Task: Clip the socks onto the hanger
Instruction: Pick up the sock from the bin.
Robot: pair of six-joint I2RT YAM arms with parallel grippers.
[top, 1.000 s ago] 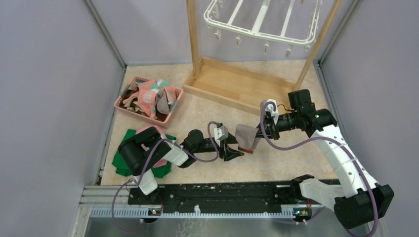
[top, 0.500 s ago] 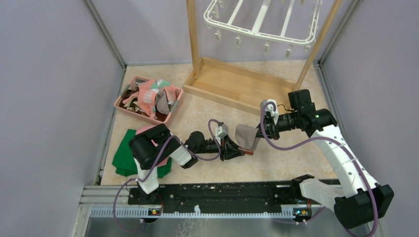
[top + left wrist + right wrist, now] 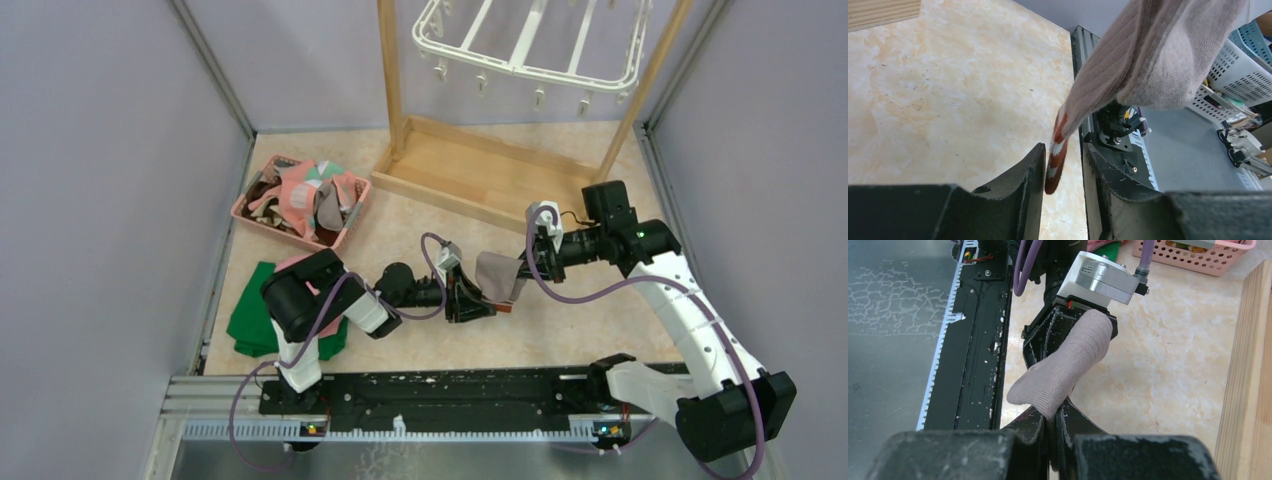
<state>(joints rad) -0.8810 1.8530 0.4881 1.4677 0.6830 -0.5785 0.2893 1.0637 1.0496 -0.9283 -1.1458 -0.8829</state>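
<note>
Grey-brown ribbed fabric sock (image 3: 1063,367) is pinched by right claw (image 3: 1054,420); left claw (image 3: 1063,155) stands partly spread around its striped cuff (image 3: 1054,160).

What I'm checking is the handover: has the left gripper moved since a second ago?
Yes, slightly: the left gripper has edged toward the base rail, away from the wooden stand.
</note>
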